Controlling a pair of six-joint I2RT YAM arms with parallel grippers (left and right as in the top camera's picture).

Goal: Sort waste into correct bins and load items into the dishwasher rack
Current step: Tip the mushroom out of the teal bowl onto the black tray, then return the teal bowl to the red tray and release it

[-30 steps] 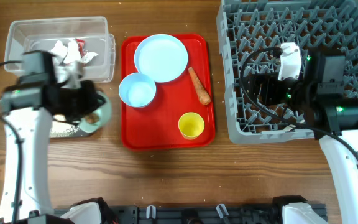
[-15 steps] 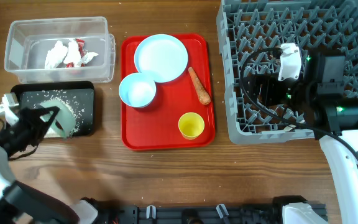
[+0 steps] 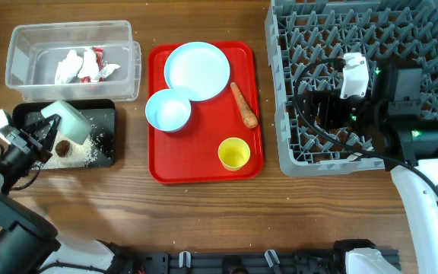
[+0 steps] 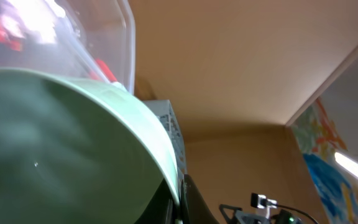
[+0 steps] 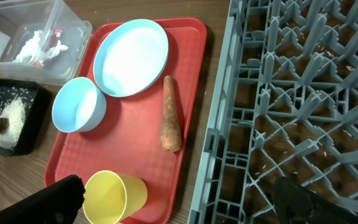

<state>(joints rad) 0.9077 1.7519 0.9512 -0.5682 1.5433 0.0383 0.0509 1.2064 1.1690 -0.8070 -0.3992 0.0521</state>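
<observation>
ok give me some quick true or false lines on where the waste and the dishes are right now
1. Rice and a brown lump lie in the black tray. True.
2. The paper scraps are in the black tray too. False: they are in the clear tub.
3. The carrot lies on the red tray. True.
4. The yellow cup stands in the clear tub. False: it is on the red tray.
5. The plate is held by the right gripper. False: that gripper is open and empty; the plate sits on the red tray.
</observation>
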